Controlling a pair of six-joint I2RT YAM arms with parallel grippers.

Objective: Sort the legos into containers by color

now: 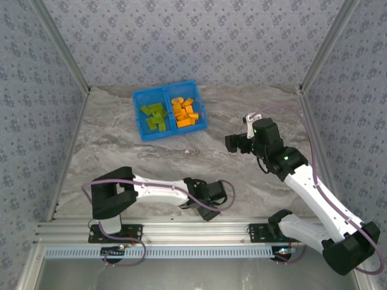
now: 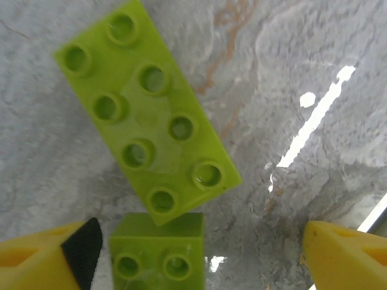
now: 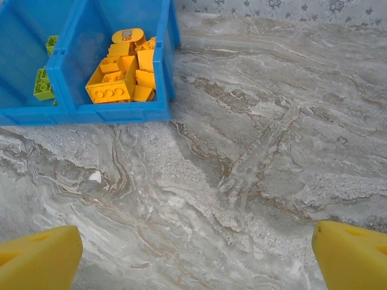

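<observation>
Left hand hangs open over a small brick at the frame's bottom; a long brick seems to touch it. Shift left to centre it, then pinch only that one. Right hand open, empty. Tray upper middle.

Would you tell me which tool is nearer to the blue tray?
Right. The right tool is off the blue tray's near right corner; the left tool sits much farther back from it.

tray: far edge of table, left of centre | legos: in both compartments | eight-stud brick: on table, behind smaller brick (the two touching)
</observation>
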